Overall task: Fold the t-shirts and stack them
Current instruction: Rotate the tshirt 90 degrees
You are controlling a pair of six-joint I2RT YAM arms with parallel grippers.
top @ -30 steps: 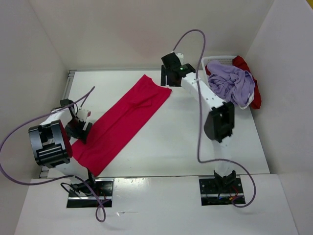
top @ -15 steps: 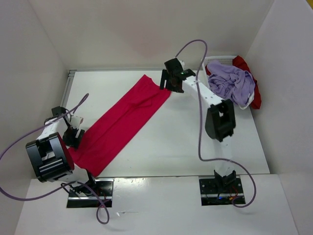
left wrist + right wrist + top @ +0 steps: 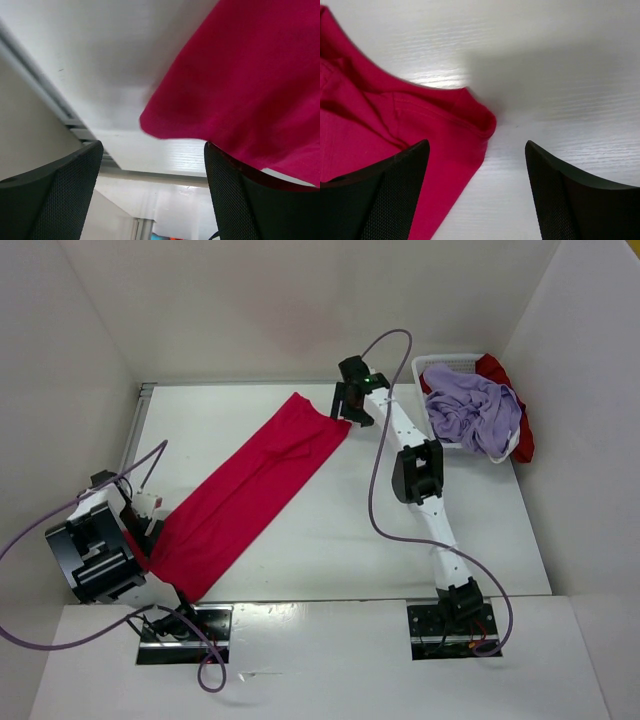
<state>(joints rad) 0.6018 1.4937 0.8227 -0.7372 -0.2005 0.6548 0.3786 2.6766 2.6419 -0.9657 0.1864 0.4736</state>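
A magenta-pink t-shirt point(image 3: 250, 485) lies folded into a long strip, running diagonally from the near left to the far middle of the table. My left gripper point(image 3: 150, 516) stands open at the strip's near-left end. In the left wrist view that end's corner point(image 3: 165, 117) lies just ahead of the gap, and the cloth reaches over the right finger point(image 3: 240, 200). My right gripper point(image 3: 348, 412) is open at the far-right corner. In the right wrist view its hem point(image 3: 482, 120) lies ahead between the fingers, touching neither. The lavender t-shirt point(image 3: 465, 410) and the dark red t-shirt point(image 3: 498, 368) are heaped in the basket.
A white lattice basket point(image 3: 440, 361) stands at the back right against the wall, and a dark red edge point(image 3: 512, 446) hangs from the heap. White walls enclose the table on the left, back and right. A metal rail point(image 3: 60, 107) runs along the table's left edge.
The left arm has drawn back toward the near left, bringing its gripper to the strip's near end. The right arm has stretched out, its gripper staying at the far corner. Both jaws narrowed slightly.
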